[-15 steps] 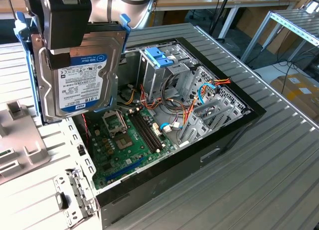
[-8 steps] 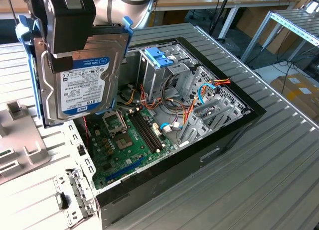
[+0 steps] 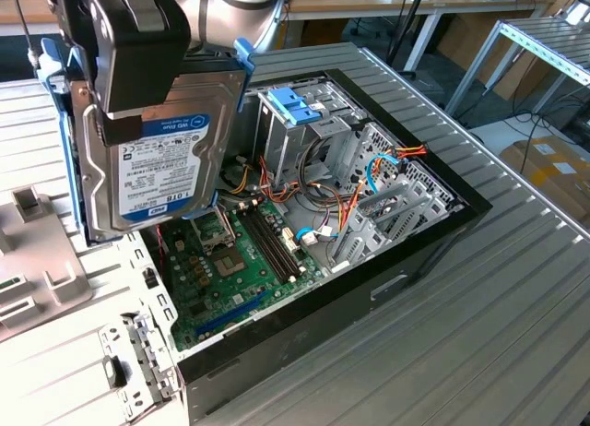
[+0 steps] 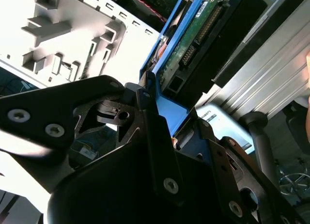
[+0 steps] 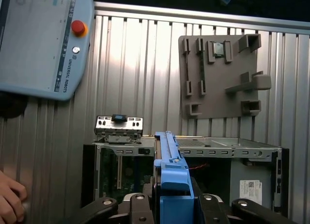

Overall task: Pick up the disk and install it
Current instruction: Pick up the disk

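Observation:
The disk (image 3: 159,172) hangs upright in the air over the exterior view's left end of the open computer case (image 3: 415,251). It has a grey metal body, a white and blue label facing the camera, and light-blue rails along its edges. My gripper (image 3: 138,85) is shut on it from above, with a black finger pressed on the labelled face. In the second wrist view the disk (image 4: 193,44) shows its green circuit board between the black finger links of the gripper (image 4: 164,112). In the first wrist view the blue rail of the disk (image 5: 170,180) sticks out from the gripper (image 5: 172,207).
Inside the case are a green motherboard (image 3: 235,265), cables, and a tall metal drive cage (image 3: 309,140) topped by a blue bracket (image 3: 293,103). A grey fixture plate (image 5: 220,73) and a loose metal bracket (image 5: 118,127) lie on the ribbed table. A teach pendant (image 5: 43,40) and a hand (image 5: 9,200) are nearby.

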Controlling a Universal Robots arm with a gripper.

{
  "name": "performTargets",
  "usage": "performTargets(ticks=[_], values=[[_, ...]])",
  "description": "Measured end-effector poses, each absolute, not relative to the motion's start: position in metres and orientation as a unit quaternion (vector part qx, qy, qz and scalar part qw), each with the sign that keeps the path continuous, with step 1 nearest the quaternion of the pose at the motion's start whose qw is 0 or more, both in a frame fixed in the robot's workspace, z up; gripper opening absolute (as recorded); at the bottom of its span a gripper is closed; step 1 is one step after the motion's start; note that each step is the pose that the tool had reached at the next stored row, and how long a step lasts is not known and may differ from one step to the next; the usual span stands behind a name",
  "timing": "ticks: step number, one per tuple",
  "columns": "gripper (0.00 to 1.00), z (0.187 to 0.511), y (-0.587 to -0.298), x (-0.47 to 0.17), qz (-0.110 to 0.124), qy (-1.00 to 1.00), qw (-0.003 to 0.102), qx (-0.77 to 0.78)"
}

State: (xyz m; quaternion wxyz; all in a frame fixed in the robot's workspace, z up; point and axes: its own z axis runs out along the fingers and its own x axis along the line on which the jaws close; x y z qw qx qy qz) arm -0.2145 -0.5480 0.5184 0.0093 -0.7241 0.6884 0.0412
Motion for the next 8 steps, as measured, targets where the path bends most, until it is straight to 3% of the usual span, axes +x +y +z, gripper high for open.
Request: performTargets(ticks=[8], values=[[0.37, 0.5177, -0.5555, -0.2133, 0.041, 0.688, 0.009, -0.724]])
